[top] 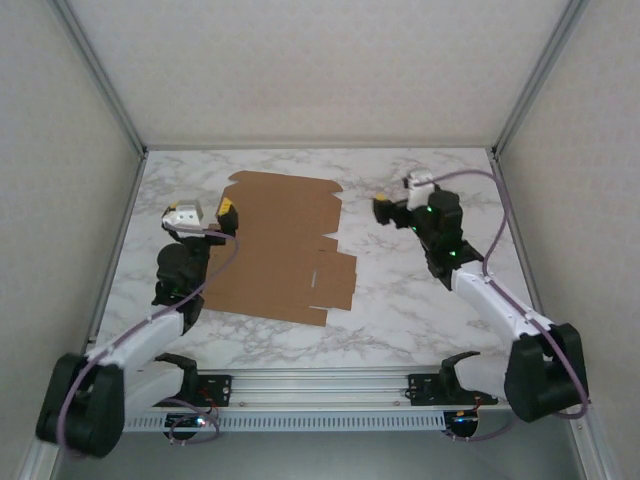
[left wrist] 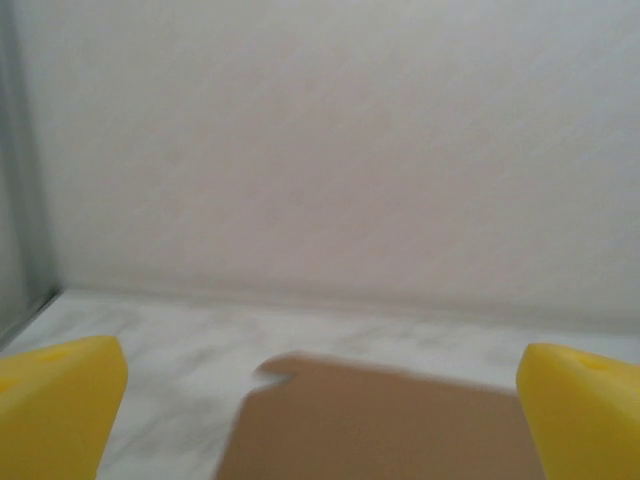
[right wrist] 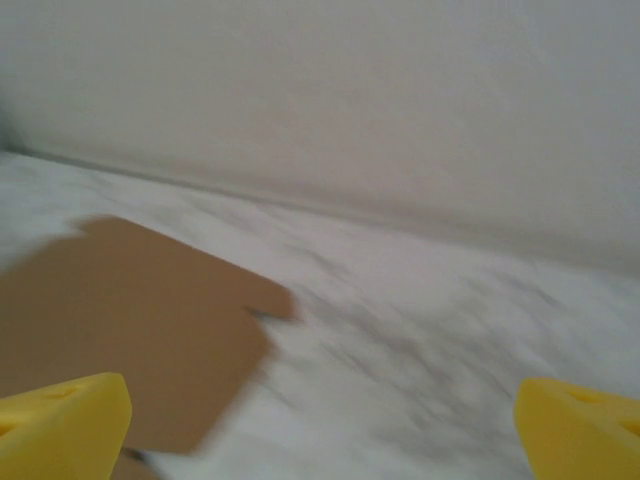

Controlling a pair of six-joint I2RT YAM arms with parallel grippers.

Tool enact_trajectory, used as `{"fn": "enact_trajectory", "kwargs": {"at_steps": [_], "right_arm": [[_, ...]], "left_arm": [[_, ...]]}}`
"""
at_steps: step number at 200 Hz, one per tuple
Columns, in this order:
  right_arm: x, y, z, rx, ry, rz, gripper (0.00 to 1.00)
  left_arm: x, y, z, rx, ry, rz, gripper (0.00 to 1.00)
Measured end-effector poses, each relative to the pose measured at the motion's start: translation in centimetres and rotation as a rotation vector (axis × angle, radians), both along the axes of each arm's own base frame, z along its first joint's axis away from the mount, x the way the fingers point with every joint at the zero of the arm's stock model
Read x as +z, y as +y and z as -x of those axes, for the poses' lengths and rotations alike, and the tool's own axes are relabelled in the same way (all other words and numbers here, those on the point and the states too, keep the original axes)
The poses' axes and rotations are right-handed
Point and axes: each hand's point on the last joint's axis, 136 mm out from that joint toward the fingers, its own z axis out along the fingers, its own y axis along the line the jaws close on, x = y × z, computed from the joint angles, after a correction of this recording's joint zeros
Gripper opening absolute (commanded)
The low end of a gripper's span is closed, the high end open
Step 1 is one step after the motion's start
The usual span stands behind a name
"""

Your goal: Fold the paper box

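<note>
Paper box (top: 280,250) lies flat and unfolded on the marble tabletop (top: 400,300), left of centre. It is a plain brown die-cut sheet with notched edges, and a smaller flap juts out at its near right corner.

The left gripper (top: 205,212) hangs at the sheet's left edge, its jaws spread wide and holding nothing. No finger touches the cardboard. In the left wrist view, the gripper (left wrist: 320,400) shows two yellow fingertips (left wrist: 60,400) at the lower corners. The paper box (left wrist: 380,420) lies between and beyond them, a notch cut into its far left corner, with the white back wall (left wrist: 350,150) behind.

The right gripper (top: 398,200) hovers over bare marble just off the sheet's far right corner, clear of it, its jaws likewise released and empty. In the right wrist view, the gripper (right wrist: 320,420) frames blurred marble, and the cardboard (right wrist: 130,320) sits to the left.
</note>
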Motion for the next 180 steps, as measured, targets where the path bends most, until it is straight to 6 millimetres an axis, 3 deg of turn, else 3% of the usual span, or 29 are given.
{"fn": "enact_trajectory", "kwargs": {"at_steps": [16,26,43,56,68,85,111,129,150,180], "right_arm": [[3.8,5.1,3.2,0.142,-0.028,-0.007,0.99],[5.0,6.9,5.2,0.193,-0.016,-0.003,0.99],[5.7,6.3,7.0,0.141,0.064,-0.024,0.99],[5.8,4.0,7.1,0.015,0.161,-0.059,0.99],[5.7,2.3,7.2,-0.070,0.241,-0.092,0.99],[4.7,1.3,7.5,-0.086,0.329,-0.128,0.99],[-0.2,2.1,8.4,-0.052,0.527,-0.146,0.97],[-5.1,3.8,9.2,-0.010,0.693,-0.131,0.79],[-10.6,5.4,10.1,-0.002,0.882,-0.103,0.56],[-16.6,8.0,11.7,-0.026,1.093,-0.045,0.43]], "left_arm": [[5.5,-2.9,1.4,-0.100,-0.047,0.052,0.99],[8.5,-4.3,2.4,-0.147,-0.050,0.082,0.99],[11.7,-5.6,4.4,-0.190,-0.014,0.177,1.00],[11.9,-5.8,5.2,-0.197,0.049,0.223,0.99],[10.7,-5.1,5.4,-0.165,0.129,0.251,1.00],[7.5,-3.8,5.3,-0.081,0.258,0.305,1.00],[1.2,-3.1,5.8,-0.039,0.396,0.425,1.00],[-2.8,-2.4,6.4,0.005,0.471,0.521,1.00],[-5.8,-1.9,6.8,0.037,0.517,0.594,1.00],[-8.7,-2.5,6.4,0.060,0.599,0.603,1.00]]}}
